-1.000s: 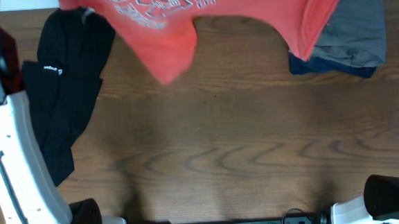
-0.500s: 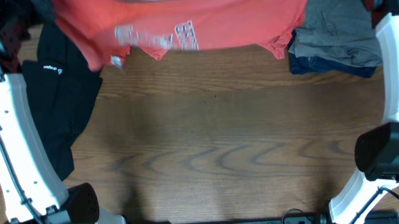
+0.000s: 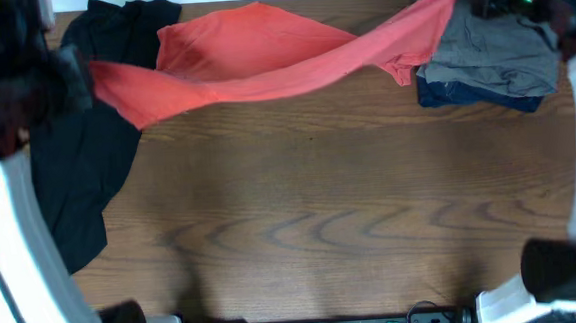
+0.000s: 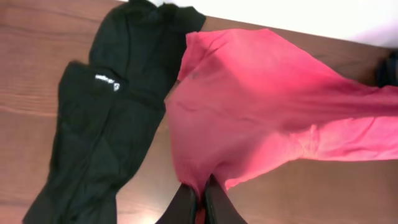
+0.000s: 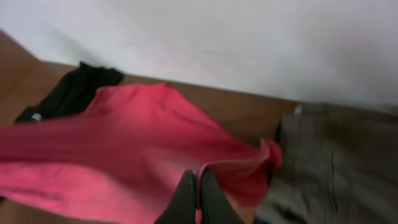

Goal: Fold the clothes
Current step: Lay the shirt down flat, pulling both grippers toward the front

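Coral-red T-shirt [image 3: 262,58] is the big change. A second ago it hangs spread wide, high at the far edge. Half a second ago it spreads as a broad sheet with its lettering toward the overhead camera. Now it runs as a long, sagging band between our two hands, and no lettering shows. Its widest part lies or hangs low at the far side of the worktop [image 3: 321,210], roughly midway between the hands. We cannot tell how much of it touches the wood.

We judge this to be the lay-out step before any fold. The cloth looks twisted along its length, so it likely needs flattening first.

The black garment [image 3: 78,164] stays spread out below our left hand, just beside the shirt's left end. The grey folded garment [image 3: 497,54], stacked on a dark blue one [image 3: 474,92], lies under our right hand. The shirt's right end is drawn over its far left corner, which could drag that pile.

Our left hand [image 4: 199,202] is pressed together, pinching a corner of red fabric. Our right hand [image 5: 198,199] is likewise closed on the shirt's other end.
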### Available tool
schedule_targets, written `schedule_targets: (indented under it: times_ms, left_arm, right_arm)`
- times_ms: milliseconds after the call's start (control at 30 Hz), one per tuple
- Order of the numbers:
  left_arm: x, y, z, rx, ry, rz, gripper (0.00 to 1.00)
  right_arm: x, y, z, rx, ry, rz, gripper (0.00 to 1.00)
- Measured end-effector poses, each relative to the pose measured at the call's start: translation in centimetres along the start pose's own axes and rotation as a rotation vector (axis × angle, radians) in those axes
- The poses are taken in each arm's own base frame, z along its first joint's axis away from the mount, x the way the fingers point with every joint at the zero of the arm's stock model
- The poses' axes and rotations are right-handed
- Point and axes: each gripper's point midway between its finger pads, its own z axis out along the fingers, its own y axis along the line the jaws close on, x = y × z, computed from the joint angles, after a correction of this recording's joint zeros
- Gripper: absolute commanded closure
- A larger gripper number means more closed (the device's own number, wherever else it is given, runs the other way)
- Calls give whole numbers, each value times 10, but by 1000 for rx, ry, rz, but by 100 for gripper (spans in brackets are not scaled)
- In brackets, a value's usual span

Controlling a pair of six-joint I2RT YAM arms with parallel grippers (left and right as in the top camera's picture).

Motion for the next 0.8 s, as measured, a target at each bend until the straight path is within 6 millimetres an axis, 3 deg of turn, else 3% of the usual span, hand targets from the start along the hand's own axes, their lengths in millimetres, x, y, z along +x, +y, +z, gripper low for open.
schedule_targets:
  times_ms: [133,233,367,633,800]
  left_arm:
    - [16,-3,-35,-24,-33,9,94]
    - [27,-5,-52,-34,-40,11,94]
    - [36,-5,-61,-41,-39,10,94]
    - [33,-6,-67,-42,-71,16,94]
    - [31,-8,-76,-43,-106,21,94]
  right_arm:
    - [12,22,-39,1,30,-19,99]
    - [25,28,-48,-3,74,-11,99]
    - [38,27,-46,-8,130,-2,99]
    - [27,31,-54,-4,78,-48,99]
    - [18,47,-83,3,9,-89,99]
